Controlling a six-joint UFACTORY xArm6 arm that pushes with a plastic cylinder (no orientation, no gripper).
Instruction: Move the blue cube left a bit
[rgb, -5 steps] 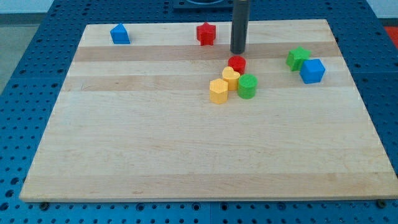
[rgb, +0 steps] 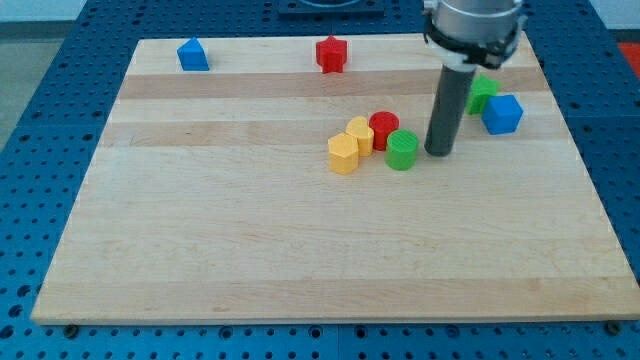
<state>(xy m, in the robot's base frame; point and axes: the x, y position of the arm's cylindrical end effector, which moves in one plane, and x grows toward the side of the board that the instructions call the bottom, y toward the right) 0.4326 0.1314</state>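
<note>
The blue cube (rgb: 503, 113) sits at the board's right side, touching a green block (rgb: 481, 93) that is partly hidden behind my rod. My tip (rgb: 438, 152) rests on the board left of and below the blue cube, just right of the green cylinder (rgb: 402, 149). A cluster lies left of the tip: the green cylinder, a red cylinder (rgb: 383, 127), a yellow heart-like block (rgb: 360, 133) and a yellow block (rgb: 343, 154).
A blue block with a peaked top (rgb: 193, 54) sits at the top left and a red star-like block (rgb: 331, 54) at the top middle. The wooden board (rgb: 300, 250) lies on a blue perforated table.
My tip has moved right and down, from above the red cylinder to beside the green cylinder. The red, yellow and green cluster has shifted slightly down, the yellow blocks also left.
</note>
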